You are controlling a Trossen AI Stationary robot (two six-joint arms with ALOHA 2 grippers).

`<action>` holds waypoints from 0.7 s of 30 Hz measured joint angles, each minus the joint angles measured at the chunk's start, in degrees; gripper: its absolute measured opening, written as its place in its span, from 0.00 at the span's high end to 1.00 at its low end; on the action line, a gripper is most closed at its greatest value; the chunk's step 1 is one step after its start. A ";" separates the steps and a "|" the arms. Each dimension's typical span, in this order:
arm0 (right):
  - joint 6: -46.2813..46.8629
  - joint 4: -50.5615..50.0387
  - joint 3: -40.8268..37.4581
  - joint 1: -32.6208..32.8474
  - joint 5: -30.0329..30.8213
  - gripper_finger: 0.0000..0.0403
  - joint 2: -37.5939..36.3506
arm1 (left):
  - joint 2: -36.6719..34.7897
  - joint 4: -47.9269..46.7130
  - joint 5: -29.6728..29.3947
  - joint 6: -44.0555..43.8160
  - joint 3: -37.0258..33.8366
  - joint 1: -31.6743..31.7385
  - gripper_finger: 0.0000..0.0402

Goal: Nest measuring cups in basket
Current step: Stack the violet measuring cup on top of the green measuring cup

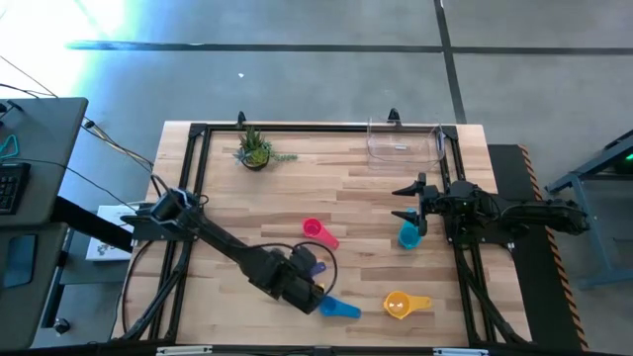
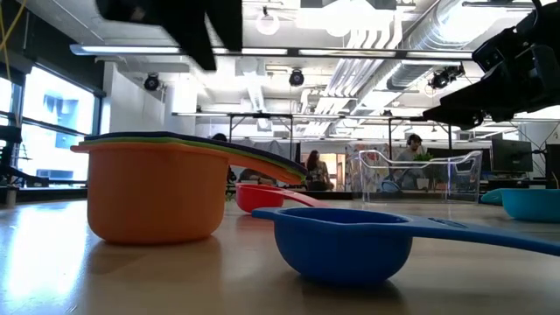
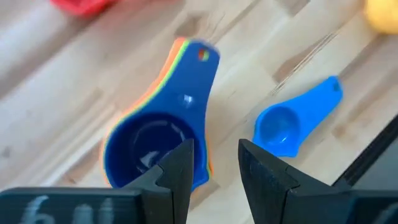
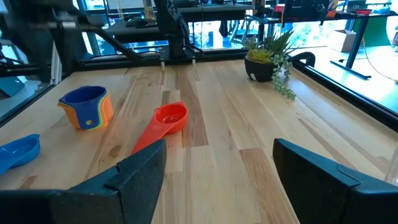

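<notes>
Lower centre of the high view, the left hand (image 1: 309, 282) hovers, fingers apart, over a nested stack of plastic measuring cups (image 3: 155, 146), apparently untouched. A small blue plastic scoop (image 1: 339, 308) lies just right. The right hand (image 1: 410, 203), open, waits centre-right, below the clear rectangular plastic basket (image 1: 404, 141) at upper right.

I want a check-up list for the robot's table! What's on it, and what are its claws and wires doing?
Surface: wooden table, inside a black metal frame.
Job's things: nested cup stack under the left arm; small blue cup, yellow cup, pink cup and teal cup lie loose. Clear basket at the far edge, no cups in it.
Clutter: potted plant.
Grippers: left end effector above the stack, fingers open; right end effector beside the teal cup, open, holding nothing.
Cables: wires run off the table's left side.
Surroundings: a desk with a keyboard on the left; people far back in the room in the low view.
</notes>
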 joint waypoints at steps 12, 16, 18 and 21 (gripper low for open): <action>-0.02 -0.01 0.00 0.00 -0.02 0.29 0.00 | -12.63 0.23 -7.36 6.49 0.00 0.41 0.71; -0.02 -0.02 0.00 0.00 0.01 0.29 -0.02 | -16.45 0.12 -8.84 7.67 0.00 0.63 0.71; 0.01 0.00 0.01 0.00 0.01 0.29 -0.01 | -18.17 0.08 -9.08 8.61 0.00 0.76 0.71; 0.01 -0.01 0.00 0.00 0.00 0.29 0.00 | -20.64 0.07 -9.90 9.78 0.00 0.76 0.71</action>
